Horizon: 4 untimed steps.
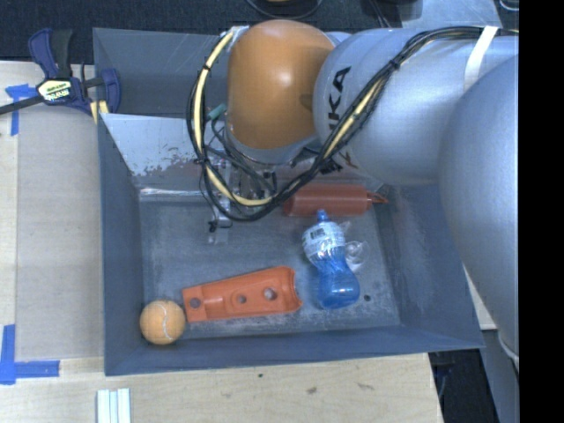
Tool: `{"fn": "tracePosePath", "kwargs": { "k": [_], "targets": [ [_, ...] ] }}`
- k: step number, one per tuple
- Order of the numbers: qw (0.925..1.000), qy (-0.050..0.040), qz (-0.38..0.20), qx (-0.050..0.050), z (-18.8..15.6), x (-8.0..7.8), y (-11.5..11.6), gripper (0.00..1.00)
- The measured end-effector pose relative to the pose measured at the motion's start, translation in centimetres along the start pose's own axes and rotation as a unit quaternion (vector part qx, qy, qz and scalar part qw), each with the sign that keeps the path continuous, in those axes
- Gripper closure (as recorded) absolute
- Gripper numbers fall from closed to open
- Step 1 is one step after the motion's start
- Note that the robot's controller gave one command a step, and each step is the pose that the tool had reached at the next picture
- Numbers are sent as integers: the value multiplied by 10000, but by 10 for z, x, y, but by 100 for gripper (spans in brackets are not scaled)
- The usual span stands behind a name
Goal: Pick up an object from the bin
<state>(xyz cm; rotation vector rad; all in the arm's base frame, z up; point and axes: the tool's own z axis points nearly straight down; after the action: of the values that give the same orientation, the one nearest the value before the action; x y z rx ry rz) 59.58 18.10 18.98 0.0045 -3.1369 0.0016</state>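
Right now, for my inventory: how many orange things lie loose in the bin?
2: a small round orange ball in the grey metal bin's lower-left corner; a flat orange plastic piece with holes just right of it. The arm may hide more.

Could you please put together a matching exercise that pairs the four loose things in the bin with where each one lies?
Things:
1. orange ball
2. flat orange piece with holes
3. blue bottle
4. reddish-brown tube

Places in the bin:
a. right of centre
b. front left corner
c. at the back, right of middle
d. along the front, just right of the ball

Pairs: 1-b, 2-d, 3-a, 4-c.
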Motion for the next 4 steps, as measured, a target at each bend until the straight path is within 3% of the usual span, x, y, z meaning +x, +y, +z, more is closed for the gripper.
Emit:
{"fn": "tracePosePath", "kwargs": {
  "k": [1,2,3,4],
  "targets": [
    [10000,-40,18,-10,-5,-2,-1,0],
    [9929,-12,-1189,1,118,75,-32,0],
    [9823,-55,-1872,-6,51,83,-31,0],
    [9929,-16,-1187,-3,117,75,-32,0]
  ]
}}
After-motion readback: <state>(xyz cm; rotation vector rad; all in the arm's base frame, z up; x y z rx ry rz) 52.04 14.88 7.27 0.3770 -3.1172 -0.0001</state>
